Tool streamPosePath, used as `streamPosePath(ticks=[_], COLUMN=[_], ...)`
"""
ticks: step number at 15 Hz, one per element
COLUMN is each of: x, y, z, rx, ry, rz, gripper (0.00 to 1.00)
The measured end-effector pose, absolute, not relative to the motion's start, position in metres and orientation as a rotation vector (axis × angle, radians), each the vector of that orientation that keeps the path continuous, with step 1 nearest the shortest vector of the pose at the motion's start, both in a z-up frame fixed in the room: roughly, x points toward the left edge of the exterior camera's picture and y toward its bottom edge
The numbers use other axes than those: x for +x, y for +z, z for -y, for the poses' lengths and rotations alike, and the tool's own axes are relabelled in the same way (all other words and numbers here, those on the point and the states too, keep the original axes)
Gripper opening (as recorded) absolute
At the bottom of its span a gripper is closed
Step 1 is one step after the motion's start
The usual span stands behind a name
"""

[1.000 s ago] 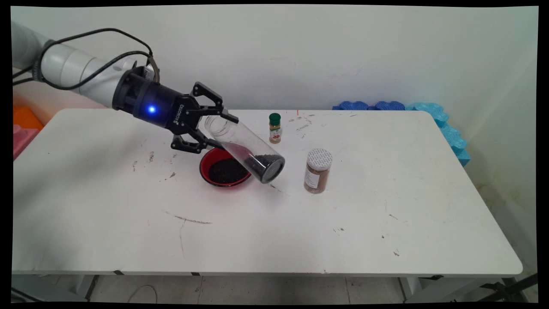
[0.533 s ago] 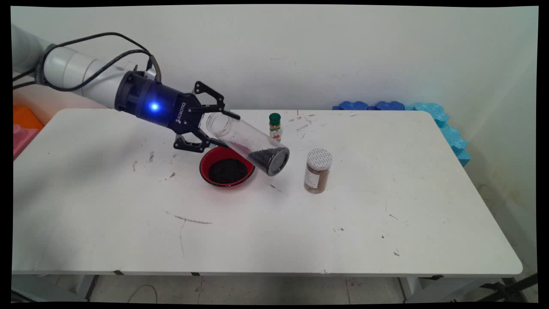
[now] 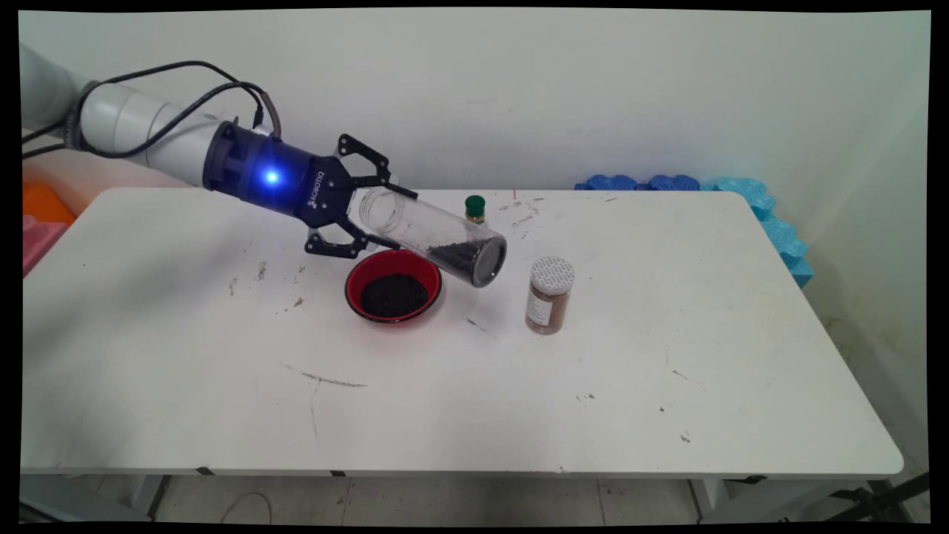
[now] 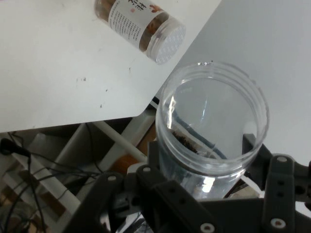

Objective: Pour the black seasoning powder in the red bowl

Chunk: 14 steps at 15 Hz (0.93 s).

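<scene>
Above the red bowl's far rim, the hand is clamped round the open mouth end of a clear jar. The jar hangs tilted off the bench, with dark grains gathered at its lower, closed end. More grains lie in the bowl. A white-lidded spice jar stands near, to the right, and a green-capped bottle stands behind.

Light: even, bright indoor light over the white bench; no hard glare on its surface
Shadows: a soft grey shadow lies on the bench under the arm at the left; short faint ones beside the spice jar
Reflections: bright glints on the clear jar in the hand view
Focus: main view sharp; hand view slightly soft at the end effector
</scene>
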<state>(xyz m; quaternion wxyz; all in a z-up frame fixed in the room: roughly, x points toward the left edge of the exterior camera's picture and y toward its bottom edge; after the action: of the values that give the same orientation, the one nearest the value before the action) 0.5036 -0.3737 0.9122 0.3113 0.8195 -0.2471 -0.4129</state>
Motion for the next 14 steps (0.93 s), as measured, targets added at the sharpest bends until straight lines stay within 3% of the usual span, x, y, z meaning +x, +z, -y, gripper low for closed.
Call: streamPosePath(ticks=[14], x=[0.503], y=[0.898], z=[0.374], rx=[2.218], ry=[-1.198], rz=[0.45], gripper=[0.0])
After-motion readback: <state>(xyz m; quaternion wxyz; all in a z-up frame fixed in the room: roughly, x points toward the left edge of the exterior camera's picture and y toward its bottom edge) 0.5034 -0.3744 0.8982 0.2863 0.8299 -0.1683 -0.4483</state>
